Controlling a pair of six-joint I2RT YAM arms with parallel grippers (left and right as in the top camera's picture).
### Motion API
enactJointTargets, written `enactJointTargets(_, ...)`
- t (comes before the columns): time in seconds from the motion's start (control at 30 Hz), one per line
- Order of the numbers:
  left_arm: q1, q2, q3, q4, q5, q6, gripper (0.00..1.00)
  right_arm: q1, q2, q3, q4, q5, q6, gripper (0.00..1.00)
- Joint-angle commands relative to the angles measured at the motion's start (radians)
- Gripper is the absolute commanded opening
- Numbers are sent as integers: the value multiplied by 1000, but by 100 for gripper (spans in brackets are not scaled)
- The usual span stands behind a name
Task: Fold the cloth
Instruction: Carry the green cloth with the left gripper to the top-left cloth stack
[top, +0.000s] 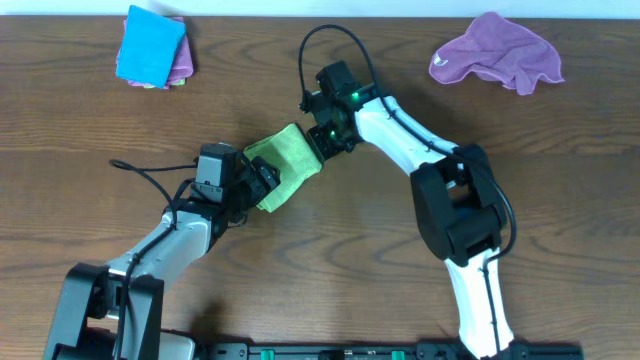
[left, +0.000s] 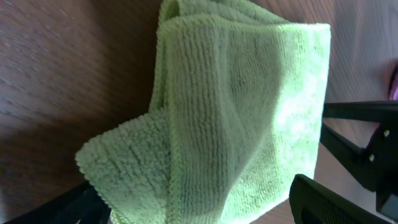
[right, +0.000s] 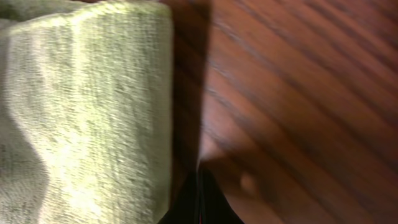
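A folded green cloth (top: 282, 165) lies on the wooden table between my two grippers. In the left wrist view the cloth (left: 242, 112) fills the frame, with a loose fluffy corner sticking out at the lower left. My left gripper (top: 262, 185) is at the cloth's near-left end, and its fingers (left: 199, 208) are spread wide on either side of the cloth. My right gripper (top: 328, 143) is at the cloth's far-right edge. Its fingers (right: 200, 199) are pressed together on the bare wood, just beside the cloth's edge (right: 81, 112), and hold nothing.
A folded blue cloth (top: 150, 42) lies on a pink one at the back left. A crumpled purple cloth (top: 497, 52) lies at the back right. The right arm's black fingers (left: 367, 143) also show at the right edge of the left wrist view.
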Motion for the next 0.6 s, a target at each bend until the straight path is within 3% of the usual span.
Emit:
enactJointTargets(0.0,7,10,-8,7,-42,-8,91,27,4,-3,10,-3,18,1)
enactJointTargets(0.43,7,74,-8,103,-56,-8,95,100,4,-3,-1,-19,18,1)
enactJointTargets(0.57,7,104,-8,113,-57,-8,89,109,4,-3,-3,-20,18,1)
